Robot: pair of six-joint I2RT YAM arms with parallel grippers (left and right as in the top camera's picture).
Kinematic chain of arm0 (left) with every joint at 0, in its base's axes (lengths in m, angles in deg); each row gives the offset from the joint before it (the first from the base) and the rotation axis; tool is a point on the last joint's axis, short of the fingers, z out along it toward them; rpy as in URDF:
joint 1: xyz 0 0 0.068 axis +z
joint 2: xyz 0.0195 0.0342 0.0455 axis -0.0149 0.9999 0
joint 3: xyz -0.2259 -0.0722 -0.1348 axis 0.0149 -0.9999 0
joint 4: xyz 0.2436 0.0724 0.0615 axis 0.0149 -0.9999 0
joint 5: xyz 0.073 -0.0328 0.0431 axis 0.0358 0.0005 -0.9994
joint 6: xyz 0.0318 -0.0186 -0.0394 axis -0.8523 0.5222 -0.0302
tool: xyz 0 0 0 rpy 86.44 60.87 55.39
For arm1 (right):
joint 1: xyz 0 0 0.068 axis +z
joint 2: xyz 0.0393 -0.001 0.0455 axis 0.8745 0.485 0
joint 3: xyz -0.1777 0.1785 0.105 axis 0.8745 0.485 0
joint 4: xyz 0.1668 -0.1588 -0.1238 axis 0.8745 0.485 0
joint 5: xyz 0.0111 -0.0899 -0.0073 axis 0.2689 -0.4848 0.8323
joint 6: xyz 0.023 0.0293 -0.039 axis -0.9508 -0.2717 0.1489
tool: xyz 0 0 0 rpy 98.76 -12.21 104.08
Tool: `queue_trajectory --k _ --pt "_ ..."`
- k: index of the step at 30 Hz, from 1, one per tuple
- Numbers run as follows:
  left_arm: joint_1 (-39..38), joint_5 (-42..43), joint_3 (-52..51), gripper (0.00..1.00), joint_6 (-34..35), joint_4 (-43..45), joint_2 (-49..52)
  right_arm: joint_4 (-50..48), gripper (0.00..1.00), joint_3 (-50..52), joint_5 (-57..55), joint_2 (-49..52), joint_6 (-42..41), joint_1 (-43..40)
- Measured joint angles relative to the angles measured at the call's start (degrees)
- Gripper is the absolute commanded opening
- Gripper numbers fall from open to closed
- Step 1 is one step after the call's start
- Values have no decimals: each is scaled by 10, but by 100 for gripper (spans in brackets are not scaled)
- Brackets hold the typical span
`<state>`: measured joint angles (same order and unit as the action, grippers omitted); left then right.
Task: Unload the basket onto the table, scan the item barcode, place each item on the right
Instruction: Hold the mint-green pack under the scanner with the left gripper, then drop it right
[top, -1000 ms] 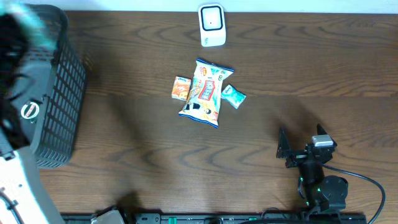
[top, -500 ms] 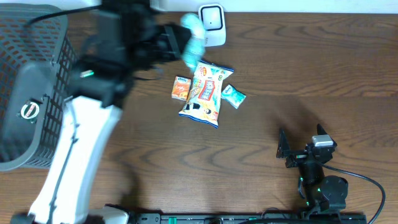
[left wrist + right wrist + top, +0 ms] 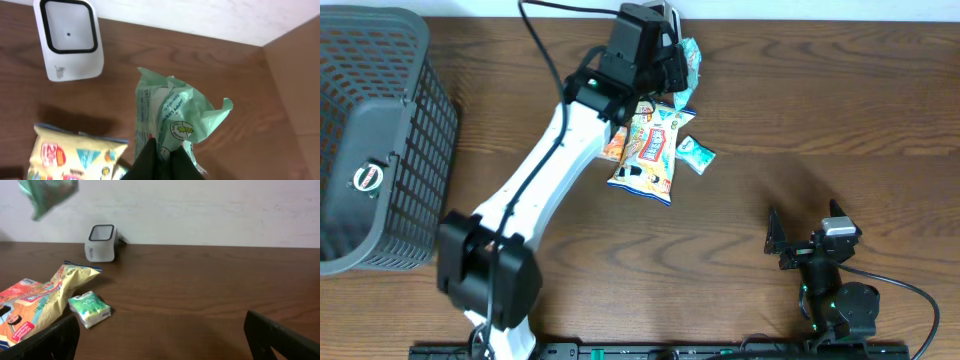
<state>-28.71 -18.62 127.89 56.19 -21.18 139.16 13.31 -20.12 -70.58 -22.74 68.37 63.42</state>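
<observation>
Aloft, left claw (image 3: 161,155) pinches crumpled green packet (image 3: 175,120) by its edge, beside scanner (image 3: 68,40); right claw (image 3: 805,235) wide, empty. Risk: creases may hide barcode; thin pinch may slip.

I'm seeing pouch (image 3: 175,117) hanging just right of scanner (image 3: 70,40), chip bag (image 3: 648,160) lying before it, small packet (image 3: 696,154) sitting right of bag, basket (image 3: 425,150) standing far left.

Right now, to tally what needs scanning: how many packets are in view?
4: a green packet in the left pincer, a chip bag mid-table, an orange pack at its left, a small green pack at its right. The basket may hide more.
</observation>
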Motion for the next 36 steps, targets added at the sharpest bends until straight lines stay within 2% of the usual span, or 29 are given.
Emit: queue_trajectory --k 17,28,35,36 --pt "0 -6 0 8 0 6 29 0 99 0 0 0 0 0" --pt "-14 9 0 8 3 10 119 0 99 0 0 0 0 0" --pt "-57 14 0 17 4 24 136 0 99 0 0 0 0 0" --pt "-61 15 0 21 4 28 138 0 99 0 0 0 0 0"
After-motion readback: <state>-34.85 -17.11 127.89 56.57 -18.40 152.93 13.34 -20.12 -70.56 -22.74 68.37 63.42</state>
